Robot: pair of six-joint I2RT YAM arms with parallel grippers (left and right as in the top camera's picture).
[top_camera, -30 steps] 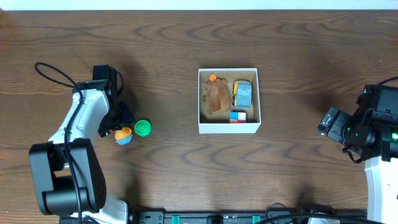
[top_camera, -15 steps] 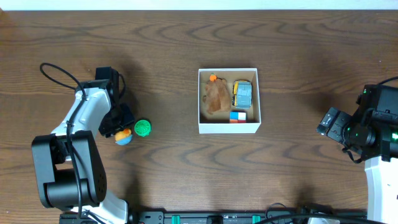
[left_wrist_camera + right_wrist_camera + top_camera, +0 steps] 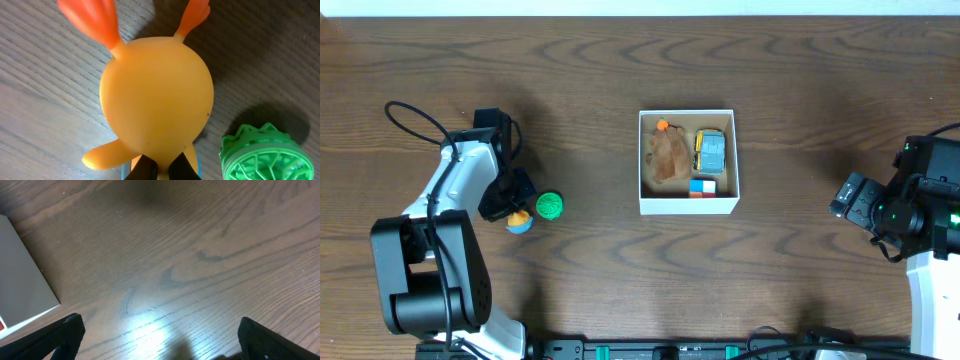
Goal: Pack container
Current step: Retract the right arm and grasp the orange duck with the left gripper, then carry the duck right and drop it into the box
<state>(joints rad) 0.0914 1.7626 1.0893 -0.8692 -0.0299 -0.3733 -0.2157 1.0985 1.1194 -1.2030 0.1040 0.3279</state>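
The container [image 3: 687, 205], a white-walled box with a brown inside, stands mid-table and holds a brown plush toy [image 3: 668, 156], a yellow-grey vehicle [image 3: 712, 150] and a small coloured cube [image 3: 702, 186]. Far left of it, my left gripper [image 3: 513, 207] is shut on an orange toy [image 3: 519, 218] with a blue base. In the left wrist view that orange toy [image 3: 157, 97] fills the frame, and the dark fingers [image 3: 145, 171] pinch its lower end. A green ridged ball [image 3: 550, 205] lies just right of it. My right gripper [image 3: 847, 197] stands open over bare wood, right of the container.
The green ball [image 3: 262, 157] sits close beside the held toy. A stretch of the container's white wall [image 3: 22, 280] shows at the left of the right wrist view. Dark wood lies between the toys and the container. Cables and arm bases line the front edge.
My left gripper has closed onto the orange toy after shifting slightly. The right arm and the container's contents have not moved.
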